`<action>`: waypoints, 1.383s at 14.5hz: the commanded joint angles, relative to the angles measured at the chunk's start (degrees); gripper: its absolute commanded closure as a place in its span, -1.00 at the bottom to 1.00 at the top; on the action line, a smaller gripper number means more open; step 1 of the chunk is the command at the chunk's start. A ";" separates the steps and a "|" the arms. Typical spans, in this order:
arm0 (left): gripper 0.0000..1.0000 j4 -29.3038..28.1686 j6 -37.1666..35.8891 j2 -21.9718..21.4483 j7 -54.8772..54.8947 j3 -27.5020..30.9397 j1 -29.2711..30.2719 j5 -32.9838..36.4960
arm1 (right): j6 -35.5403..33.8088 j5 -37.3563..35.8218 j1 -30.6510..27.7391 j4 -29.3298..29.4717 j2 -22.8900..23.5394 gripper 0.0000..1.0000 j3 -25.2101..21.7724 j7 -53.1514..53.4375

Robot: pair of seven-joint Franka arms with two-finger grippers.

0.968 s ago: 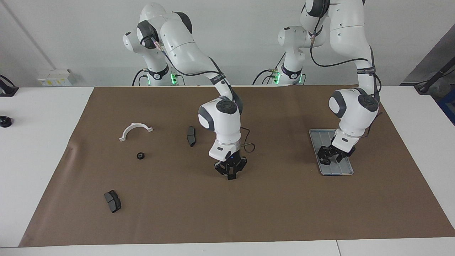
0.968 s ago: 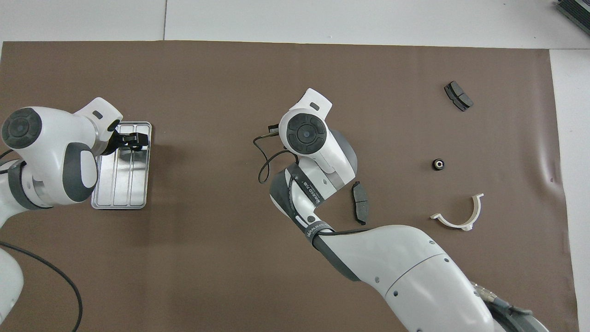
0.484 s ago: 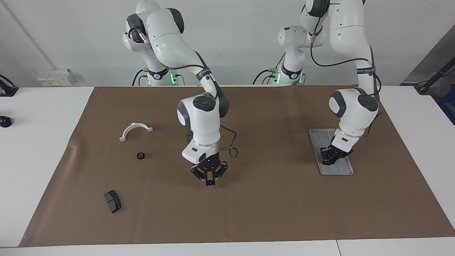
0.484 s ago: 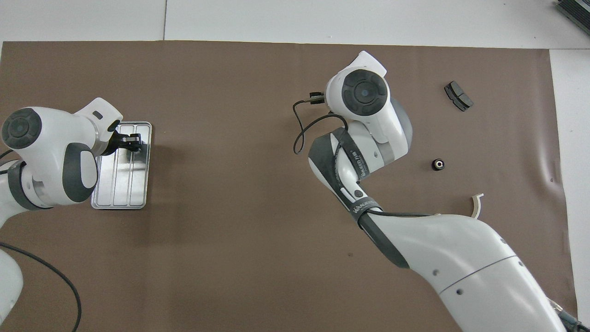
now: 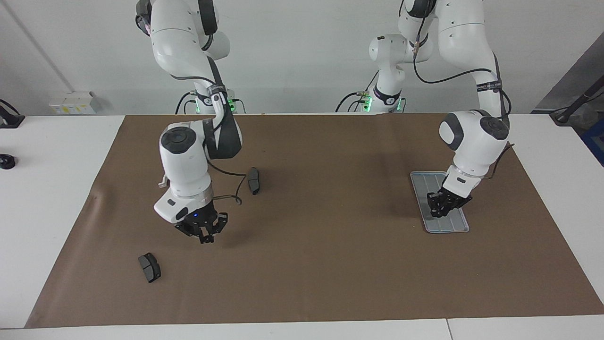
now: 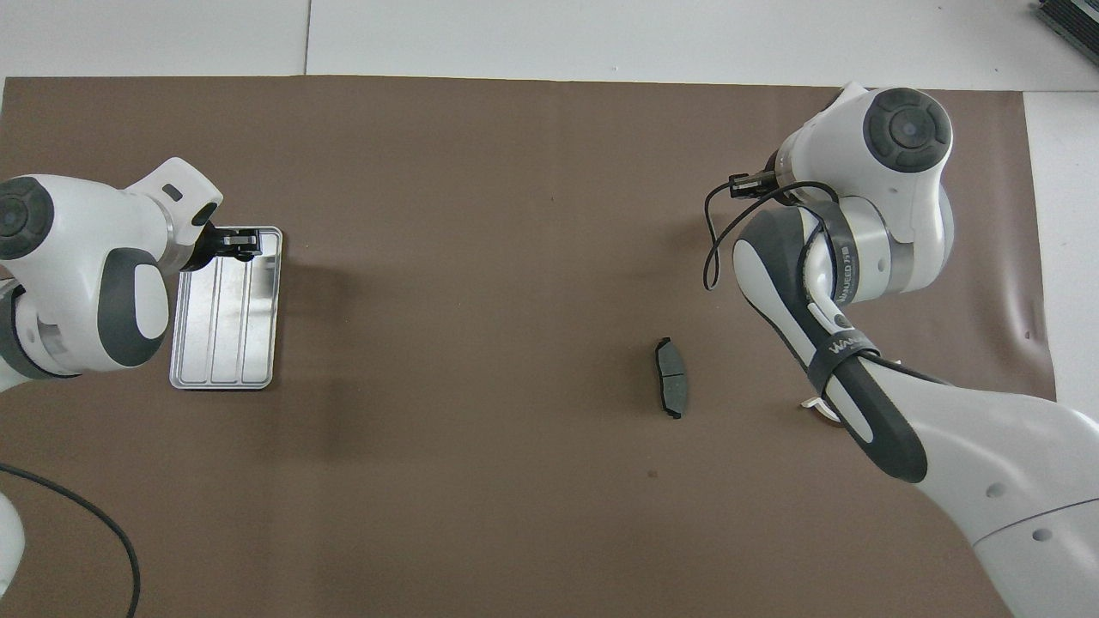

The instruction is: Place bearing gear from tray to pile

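Closing on the part is what just changed: the left gripper [image 5: 440,212], spread over the flat silver-grey ridged metal tray [image 5: 454,225] a second ago, now has its fingers drawn together at the tray's end farther from the robots, at the right of the facing view. The small dark bearing gear that lay on the tray beside those fingers no longer shows there, so I judge it's pinched between them, sitting just above the tray floor. The gear itself is hidden in the grip. Pick looks done, carry to the pile not yet started.

The right gripper [image 5: 206,239], fingertips apart and most likely holding a small part, has swung from mid-frame to lower left of the facing view, low over the brown mat [image 5: 330,264] in the pile area.

Pile:
- White half-ring bracket [image 5: 163,180], mostly covered by the right arm.
- One dark grey curved brake pad [image 5: 254,180] at centre-left.
- Second brake pad [image 5: 149,267] at lower left.

Obstacle: the right arm sits across the drop zone. The mat between tray and pile is bare.
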 commanded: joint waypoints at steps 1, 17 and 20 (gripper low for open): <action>1.00 4.29 -1.07 0.66 0.01 0.40 -4.44 -0.26 | 4.71 3.35 -2.22 -6.31 -2.34 1.00 1.16 -2.62; 1.00 24.53 7.01 17.98 -28.55 0.40 -28.63 5.46 | 15.80 7.66 -3.99 -8.17 2.49 -1.00 1.16 -4.48; 1.00 24.07 7.54 21.20 -28.82 0.40 -30.28 5.28 | 13.01 7.66 -3.37 -7.91 -0.75 -1.00 1.16 -3.61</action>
